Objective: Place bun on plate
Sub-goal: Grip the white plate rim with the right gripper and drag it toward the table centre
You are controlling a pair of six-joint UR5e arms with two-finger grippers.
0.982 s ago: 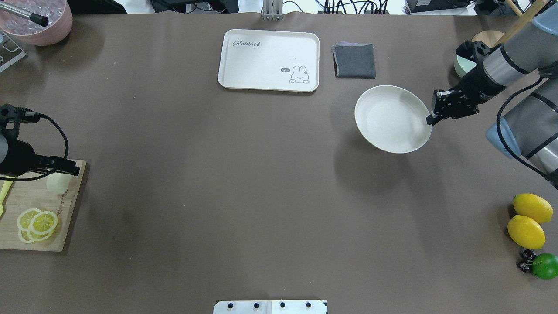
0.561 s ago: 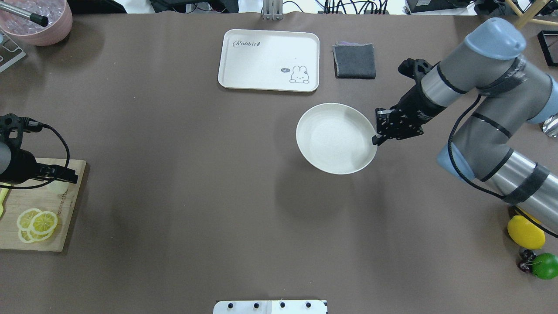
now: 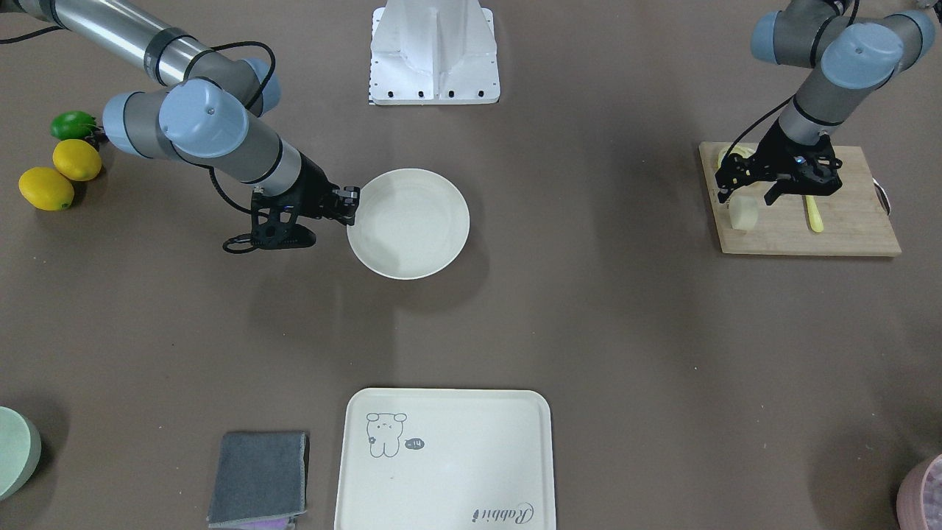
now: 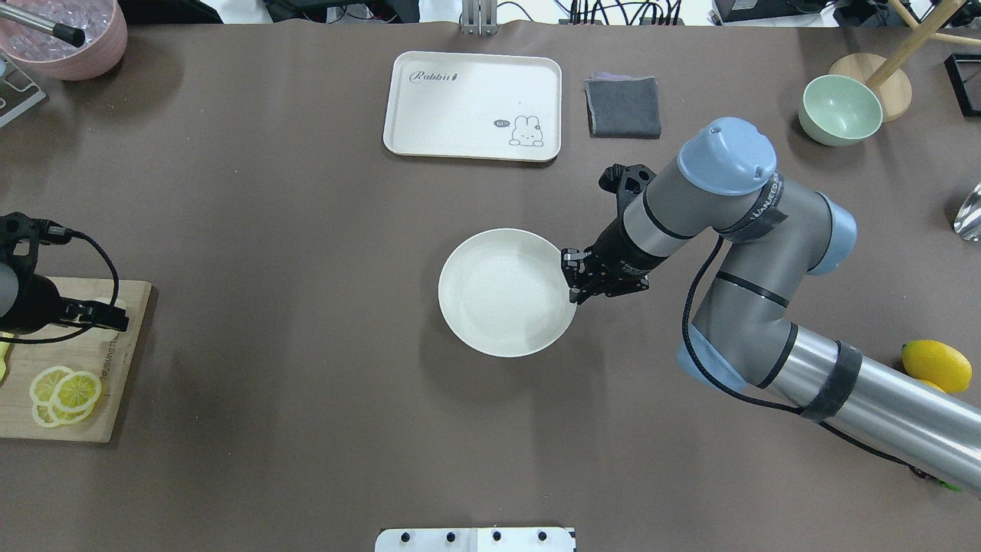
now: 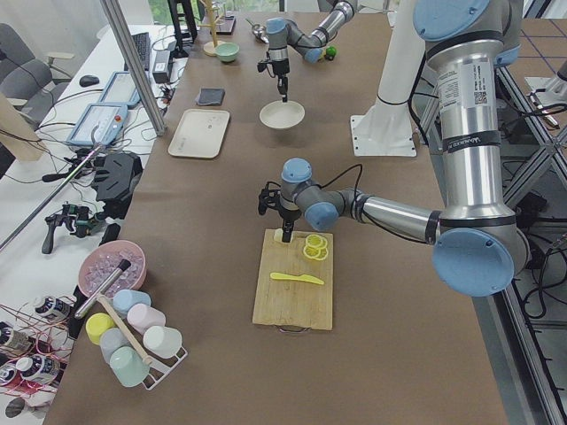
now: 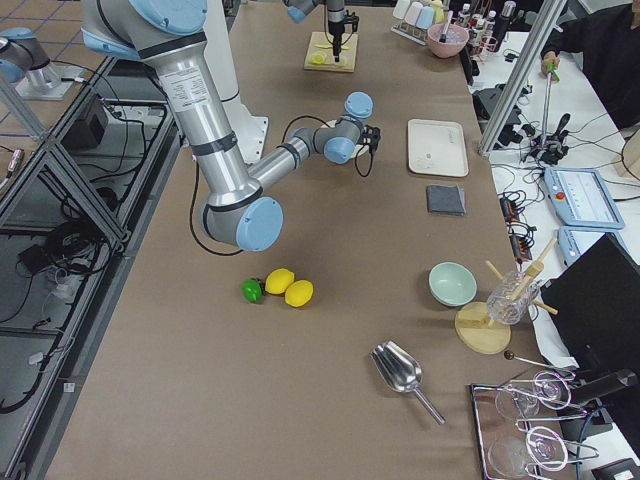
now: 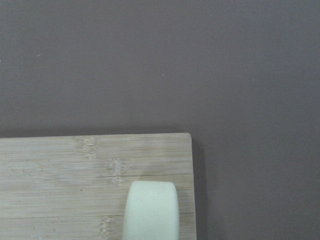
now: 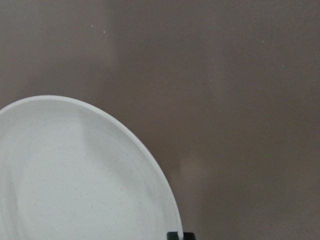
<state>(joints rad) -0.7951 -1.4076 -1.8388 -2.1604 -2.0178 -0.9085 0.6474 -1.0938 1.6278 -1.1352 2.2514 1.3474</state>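
— Where is the bun (image 3: 743, 213) found?
— On the cutting board (image 3: 809, 235) at the left, below the wide-spread left end effector (image 3: 747, 197). The plate (image 4: 498, 295) is clamped at its rim by the right end effector (image 4: 575, 295), mid bench (image 4: 306, 230).

The brown table (image 4: 306, 192) bears a tray (image 4: 460, 100), folded grey cloth (image 4: 624, 107), wooden board (image 4: 115, 368), green bowl (image 4: 839, 110) and lemons (image 3: 45, 188).

Table (image 4: 306, 230) cover: matt brown sheet, smooth, can't tell paper or cloth. Plate (image 4: 490, 295): matt cream, smooth, faint speckle, looks like plastic. Tray (image 4: 460, 107): same matt cream finish. Board (image 7: 60, 170): bamboo-look wood, strip grain visible, no gloss. Bun (image 7: 151, 210): pale, matt, smooth skin. Cloth (image 4: 623, 107): grey fabric, soft nap. Arm tubes (image 4: 866, 395): brushed metal, blue-grey plastic caps. Scoop (image 6: 398, 372): polished metal. Lemons (image 3: 77, 160): slight sheen.
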